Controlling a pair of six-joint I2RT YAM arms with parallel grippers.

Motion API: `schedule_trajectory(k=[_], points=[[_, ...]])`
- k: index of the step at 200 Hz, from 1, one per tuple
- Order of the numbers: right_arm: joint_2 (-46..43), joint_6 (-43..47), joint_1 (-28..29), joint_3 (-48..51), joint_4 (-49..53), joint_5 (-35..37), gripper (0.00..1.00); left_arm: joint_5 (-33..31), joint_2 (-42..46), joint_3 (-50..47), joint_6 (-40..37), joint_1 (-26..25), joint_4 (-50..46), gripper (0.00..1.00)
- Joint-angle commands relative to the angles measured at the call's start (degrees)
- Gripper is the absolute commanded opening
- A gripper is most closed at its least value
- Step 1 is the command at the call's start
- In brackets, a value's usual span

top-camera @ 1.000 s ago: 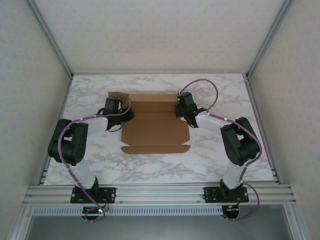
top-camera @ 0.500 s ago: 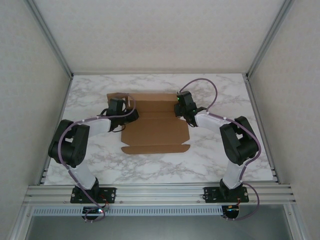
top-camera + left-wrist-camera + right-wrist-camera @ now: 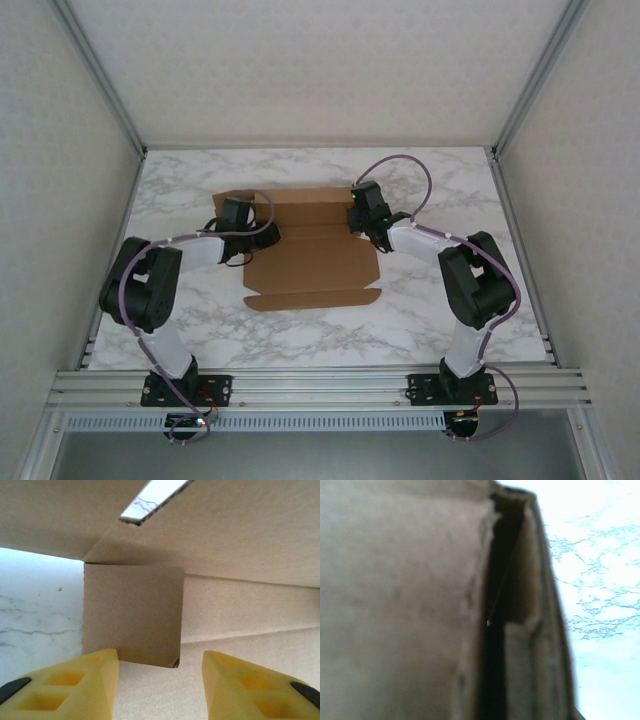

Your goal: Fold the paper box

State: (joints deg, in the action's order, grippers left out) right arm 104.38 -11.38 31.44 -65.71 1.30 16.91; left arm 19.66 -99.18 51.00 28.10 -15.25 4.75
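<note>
Brown paper box, mostly flat; we note left gripper half-open facing raised flap, right gripper closed, hold unclear.

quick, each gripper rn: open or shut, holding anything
left gripper: open, a paper box flap just ahead of it
right gripper: shut at the box's right edge; grip cannot be told

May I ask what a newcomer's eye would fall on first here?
A brown paper box lies opened out on the marble table, flanked by the left arm and right arm. In the left wrist view, the left end effector holds its yellow fingers apart before a raised flap.
</note>
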Motion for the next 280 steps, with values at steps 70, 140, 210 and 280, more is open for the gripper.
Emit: schedule_trajectory(k=[70,140,210,280], points=[[2.32,-0.22,0.35,0.06,8.35,3.29,0.09,-7.46,25.67,-7.14,2.88,4.24,-11.42,0.41],[2.8,-0.11,0.29,-0.22,8.2,1.4,0.09,-17.9,38.0,-8.51,5.53,15.66,-10.44,0.42],[3.49,1.29,0.17,-0.96,8.19,-1.01,0.12,-7.42,25.28,-6.51,-4.79,17.91,6.05,0.49],[4.75,1.16,-0.95,-1.59,7.91,-2.21,0.13,-3.07,22.18,5.29,-28.7,13.8,5.48,0.54]])
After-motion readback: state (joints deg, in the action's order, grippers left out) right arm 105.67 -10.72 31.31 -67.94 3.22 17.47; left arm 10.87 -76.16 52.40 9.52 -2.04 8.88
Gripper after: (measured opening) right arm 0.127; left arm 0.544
